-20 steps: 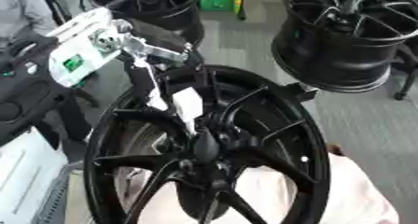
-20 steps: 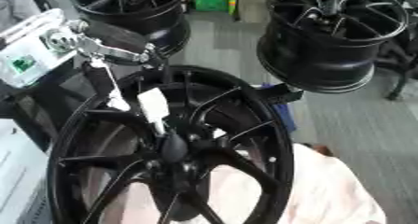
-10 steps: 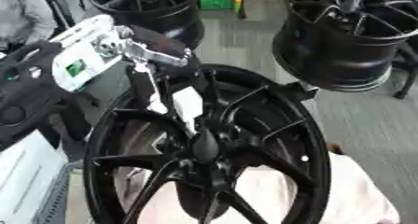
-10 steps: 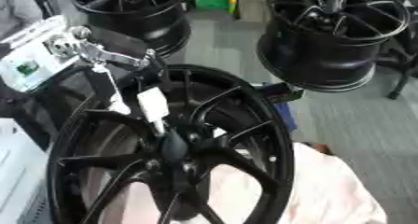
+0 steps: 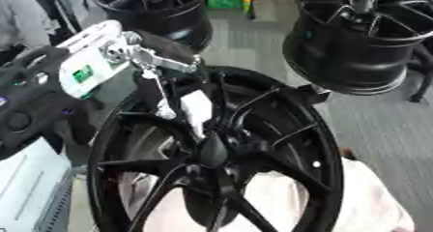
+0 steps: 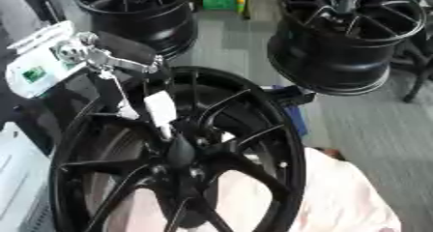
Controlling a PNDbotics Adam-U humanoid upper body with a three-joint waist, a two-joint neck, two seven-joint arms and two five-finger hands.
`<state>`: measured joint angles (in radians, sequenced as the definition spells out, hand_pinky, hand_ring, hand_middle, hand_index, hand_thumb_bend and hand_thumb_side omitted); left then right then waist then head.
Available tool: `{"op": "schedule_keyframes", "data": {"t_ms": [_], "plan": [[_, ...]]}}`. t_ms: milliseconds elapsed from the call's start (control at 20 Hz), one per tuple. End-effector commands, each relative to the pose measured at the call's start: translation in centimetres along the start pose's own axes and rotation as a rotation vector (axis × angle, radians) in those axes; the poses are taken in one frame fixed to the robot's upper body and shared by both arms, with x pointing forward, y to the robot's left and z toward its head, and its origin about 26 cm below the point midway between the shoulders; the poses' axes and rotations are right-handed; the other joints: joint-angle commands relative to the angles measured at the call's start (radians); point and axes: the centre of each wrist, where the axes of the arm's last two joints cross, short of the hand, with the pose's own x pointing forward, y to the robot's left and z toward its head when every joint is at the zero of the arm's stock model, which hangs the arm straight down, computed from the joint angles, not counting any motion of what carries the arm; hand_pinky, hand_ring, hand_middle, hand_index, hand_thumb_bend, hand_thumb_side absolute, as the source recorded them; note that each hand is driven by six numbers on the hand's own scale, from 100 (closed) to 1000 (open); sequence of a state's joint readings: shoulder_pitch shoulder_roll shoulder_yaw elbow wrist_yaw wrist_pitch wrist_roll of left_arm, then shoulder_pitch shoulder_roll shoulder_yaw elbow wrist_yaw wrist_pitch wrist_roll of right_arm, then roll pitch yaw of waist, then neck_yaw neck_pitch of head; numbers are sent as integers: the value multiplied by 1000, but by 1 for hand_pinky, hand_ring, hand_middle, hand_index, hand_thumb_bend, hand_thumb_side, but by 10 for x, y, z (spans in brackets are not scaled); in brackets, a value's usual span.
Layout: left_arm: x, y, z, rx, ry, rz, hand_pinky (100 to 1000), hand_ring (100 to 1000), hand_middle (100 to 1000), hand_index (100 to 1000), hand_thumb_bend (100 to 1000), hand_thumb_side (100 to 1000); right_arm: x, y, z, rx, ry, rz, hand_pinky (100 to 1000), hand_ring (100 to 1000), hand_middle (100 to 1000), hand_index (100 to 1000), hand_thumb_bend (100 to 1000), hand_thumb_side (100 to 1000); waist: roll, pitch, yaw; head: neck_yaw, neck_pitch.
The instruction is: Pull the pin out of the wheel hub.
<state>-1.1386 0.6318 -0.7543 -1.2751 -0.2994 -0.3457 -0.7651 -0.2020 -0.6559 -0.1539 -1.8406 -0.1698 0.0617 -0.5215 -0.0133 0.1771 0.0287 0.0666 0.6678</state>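
Glossy black multi-spoke wheel hub [image 5: 253, 149] lies flat, face up

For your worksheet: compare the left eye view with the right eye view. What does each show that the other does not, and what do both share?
Only the left eye view shows the black curved equipment at the left edge in full; the right eye view cuts most of it off.

Only the right eye view shows the blue thing behind the wheel's far rim more openly.

Both share the big black wheel in front, the robot's left hand reaching over its spokes, a white piece near the centre, the pink cloth and two more wheels behind.
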Motion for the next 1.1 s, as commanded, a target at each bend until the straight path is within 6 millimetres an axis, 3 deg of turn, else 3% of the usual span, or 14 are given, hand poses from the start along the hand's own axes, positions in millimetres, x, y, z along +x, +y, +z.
{"op": "schedule_keyframes", "data": {"t_ms": [50,450,750,1100], "plan": [[2,9,6,-120,-92,-109,812,737,550,726,286,143,8,-4,-6,-16,-32,4,771,665,591,746,100,748,-1,-13,0,1,-7],[7,14,7,-96,-114,-85,796,711,524,703,287,107,7,-5,-6,-22,-24,5,771,665,591,745,100,749,-2,-13,1,1,-7],[9,17,9,-78,-114,-67,741,624,437,610,302,100,6,-5,-5,-26,-17,0,771,664,590,745,100,744,-2,-14,1,-1,-8],[8,30,21,-27,-90,-55,693,569,337,475,390,100,5,-5,-4,-24,-15,0,772,665,591,745,100,751,-3,-18,3,-3,-8]]}}
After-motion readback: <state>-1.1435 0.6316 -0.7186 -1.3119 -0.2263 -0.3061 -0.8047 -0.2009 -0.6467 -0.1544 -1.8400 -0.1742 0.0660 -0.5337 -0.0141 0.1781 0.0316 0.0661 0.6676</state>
